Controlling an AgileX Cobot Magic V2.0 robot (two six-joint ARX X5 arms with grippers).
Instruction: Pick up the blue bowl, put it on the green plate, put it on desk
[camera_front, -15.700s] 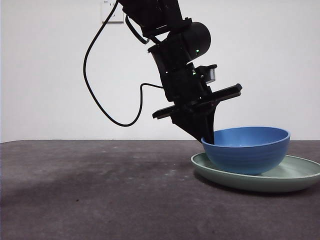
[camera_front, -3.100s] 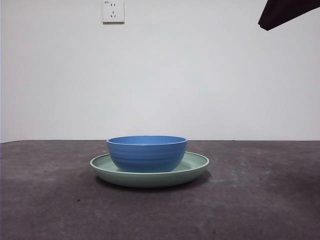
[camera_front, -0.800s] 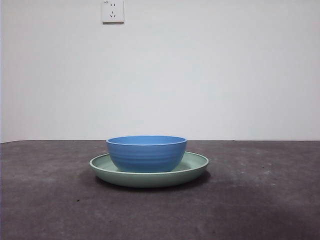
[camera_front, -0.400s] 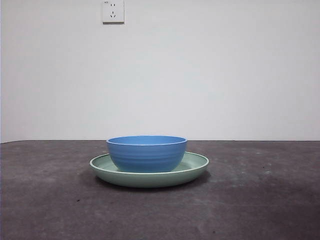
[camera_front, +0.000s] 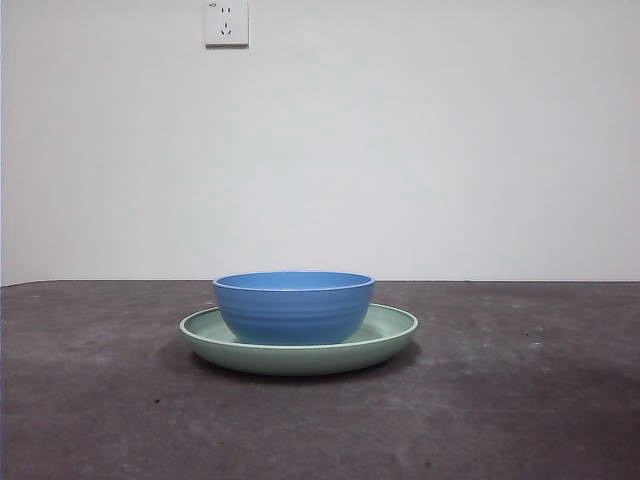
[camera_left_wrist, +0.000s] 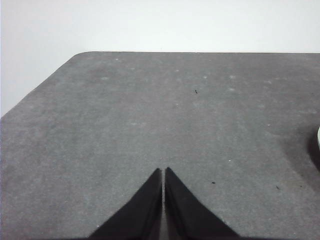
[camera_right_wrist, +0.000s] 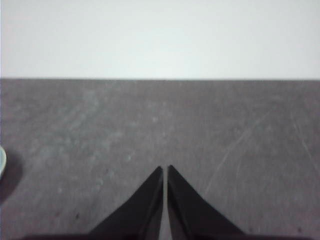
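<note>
Blue bowl (camera_front: 293, 306) sat upright in your green plate (camera_front: 392, 335), centred on the desk (camera_front: 520, 400). Your left gripper (camera_left_wrist: 163, 172) and right gripper (camera_right_wrist: 164, 170) waited over bare desk, jaws pressed together, holding nothing.

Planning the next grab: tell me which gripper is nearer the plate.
Right, probably. Left gripper and right gripper both sit shut, apart from the plate, with only its rim in their views.
</note>
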